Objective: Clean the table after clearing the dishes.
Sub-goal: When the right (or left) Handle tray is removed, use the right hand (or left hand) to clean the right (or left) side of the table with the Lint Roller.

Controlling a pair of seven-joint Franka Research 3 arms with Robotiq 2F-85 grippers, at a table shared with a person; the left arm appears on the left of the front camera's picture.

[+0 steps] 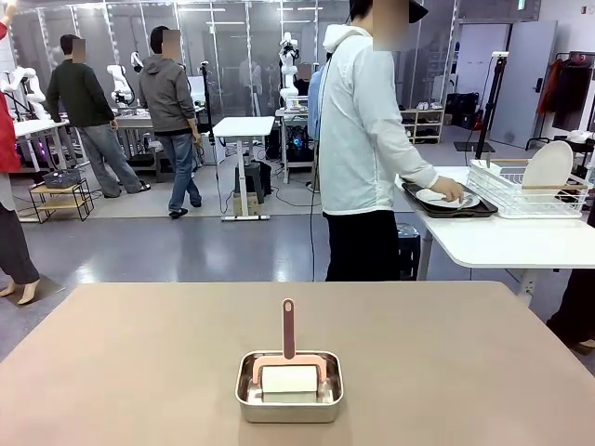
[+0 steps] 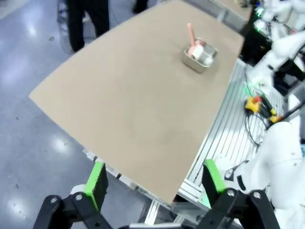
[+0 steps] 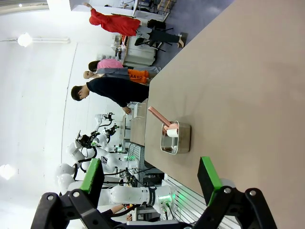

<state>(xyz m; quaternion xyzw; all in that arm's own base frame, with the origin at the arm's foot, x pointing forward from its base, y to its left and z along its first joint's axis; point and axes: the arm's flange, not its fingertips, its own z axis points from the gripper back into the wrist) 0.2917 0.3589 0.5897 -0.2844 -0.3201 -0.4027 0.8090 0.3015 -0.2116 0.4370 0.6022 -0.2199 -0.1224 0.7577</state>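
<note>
The taupe-brown table (image 1: 139,372) bears a small steel pan (image 1: 289,387) near its front edge, with a white roller on a pink upright handle (image 1: 288,327) inside. The dishes are off it: a person in a white jacket (image 1: 367,139) rests a hand on a cream plate (image 1: 446,197) lying on a dark tray (image 1: 418,205) on the white side table. My left gripper (image 2: 155,183) hangs open above the table's corner (image 2: 133,95), far from the pan (image 2: 200,53). My right gripper (image 3: 150,179) is open too, off the table's edge (image 3: 238,86), the pan (image 3: 175,138) ahead.
A white wire dish rack (image 1: 521,190) with an upright plate (image 1: 547,165) stands on the white table (image 1: 502,243) at the right. Aluminium framing (image 2: 228,133) runs along the table's robot side. Other people stand far back in the room.
</note>
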